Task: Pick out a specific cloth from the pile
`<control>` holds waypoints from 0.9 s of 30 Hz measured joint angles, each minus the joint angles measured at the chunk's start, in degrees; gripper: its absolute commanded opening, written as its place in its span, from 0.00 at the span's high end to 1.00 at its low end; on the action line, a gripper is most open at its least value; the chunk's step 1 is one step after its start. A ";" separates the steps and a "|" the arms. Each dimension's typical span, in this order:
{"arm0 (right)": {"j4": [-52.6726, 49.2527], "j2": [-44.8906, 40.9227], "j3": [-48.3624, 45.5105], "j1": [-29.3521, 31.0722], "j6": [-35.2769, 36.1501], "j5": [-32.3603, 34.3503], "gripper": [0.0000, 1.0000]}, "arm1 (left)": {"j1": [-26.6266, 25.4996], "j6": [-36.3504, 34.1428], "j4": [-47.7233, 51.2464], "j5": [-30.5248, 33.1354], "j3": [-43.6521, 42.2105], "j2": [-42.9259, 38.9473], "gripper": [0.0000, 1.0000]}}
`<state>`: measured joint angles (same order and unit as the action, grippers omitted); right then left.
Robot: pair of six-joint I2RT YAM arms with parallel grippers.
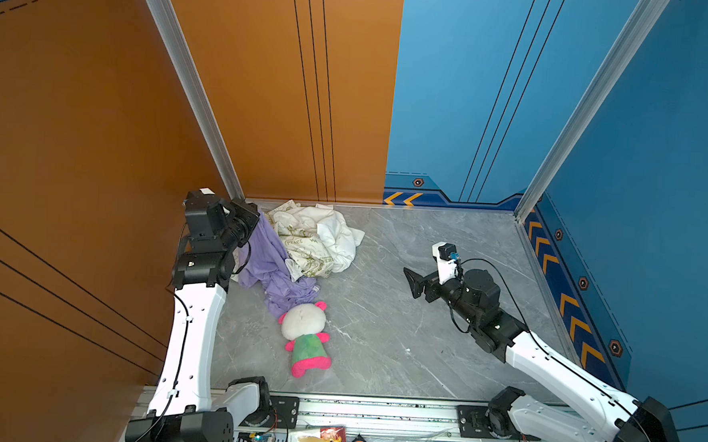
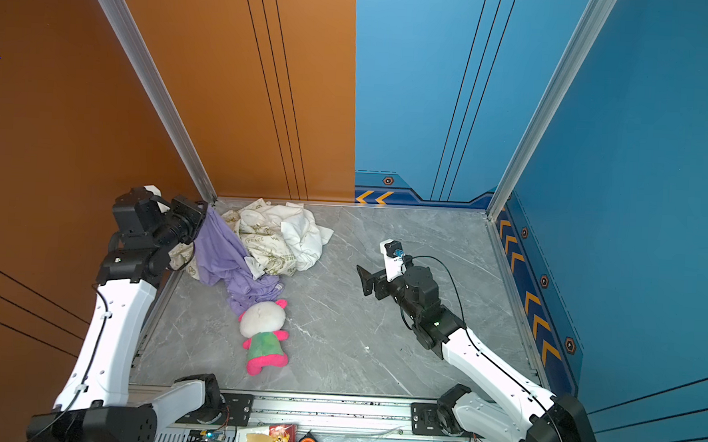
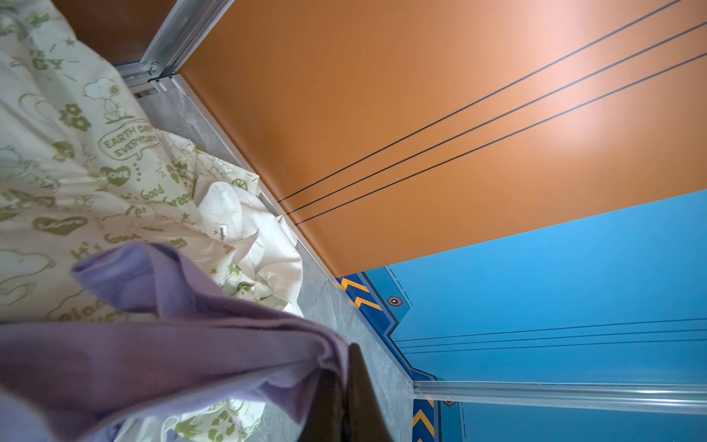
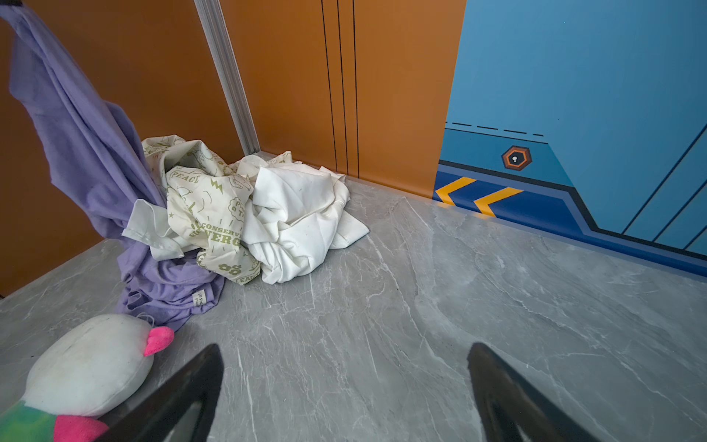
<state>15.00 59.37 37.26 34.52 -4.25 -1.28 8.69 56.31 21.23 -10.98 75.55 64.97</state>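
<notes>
In both top views my left hand (image 1: pixel 255 224) is pressed together on the purple cloth (image 1: pixel 265 255), raised by the far left corner. The cloth's tail lies on the surface (image 1: pixel 400 336) against the pile (image 1: pixel 318 241). My right hand (image 1: pixel 412 281) hovers spread and empty, well apart. The left wrist view shows purple folds pinched above the printed fabric. The right wrist view shows part of the pile lying across the purple. I judge the pull-out half done; next I should lift up and away so the tail slips free.
</notes>
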 measured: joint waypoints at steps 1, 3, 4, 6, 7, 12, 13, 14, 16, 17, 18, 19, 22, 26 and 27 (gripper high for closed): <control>-0.02 -0.02 0.09 0.00 0.00 0.00 0.00 | -0.59 -0.42 0.28 0.04 1.81 0.66 1.00; -0.02 -0.02 0.20 0.00 0.00 0.00 0.00 | -1.95 -1.33 1.01 0.48 5.20 1.84 1.00; -0.02 -0.02 0.24 0.00 0.00 0.00 0.00 | -2.78 -2.01 1.44 0.74 7.02 2.45 1.00; -0.02 -0.02 0.31 0.00 0.00 0.00 0.00 | -4.85 -3.87 3.17 1.97 11.87 4.11 1.00; -0.07 -0.02 0.44 0.00 0.00 0.00 0.00 | -6.12 -5.05 4.17 2.73 14.75 5.14 1.00; -0.02 -0.04 1.09 -0.02 0.00 0.04 0.00 | -14.51 -12.26 6.45 7.65 26.12 8.50 1.00; -0.02 -0.04 1.11 0.00 0.00 0.24 0.00 | -17.00 -13.88 6.64 8.94 28.00 9.01 1.00; -0.02 -0.04 1.14 0.00 0.00 0.59 0.00 | -19.58 -15.47 6.84 10.25 29.68 9.55 1.00; -0.02 -0.15 1.16 0.00 -0.02 1.55 0.00 | -24.26 -18.49 6.93 12.46 32.37 10.73 1.00; -0.02 -0.31 1.16 0.00 0.00 2.03 0.00 | -26.56 -19.98 6.88 13.51 33.44 11.39 1.00; -0.02 -0.61 1.16 -0.02 0.00 2.89 0.00 | -29.24 -21.59 6.91 14.58 34.51 12.22 1.00; -0.04 -1.11 1.16 0.00 -0.02 3.74 0.00 | -31.82 -23.15 6.86 15.56 35.34 13.16 1.00; -0.02 -3.45 1.16 -0.02 -0.15 7.41 0.00 | -38.80 -27.12 6.86 18.27 36.28 16.26 1.00; -0.02 -6.93 1.16 -0.31 -0.94 12.94 0.00 | -47.28 -31.36 6.82 20.55 36.33 22.29 1.00; -0.04 -7.91 1.16 -0.57 -1.33 14.51 0.00 | -49.31 -32.37 6.82 20.83 36.22 24.41 1.00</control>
<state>14.96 51.46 38.41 33.95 -5.58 13.23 -40.62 23.94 28.05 9.85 111.77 89.38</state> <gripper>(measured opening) 0.999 0.052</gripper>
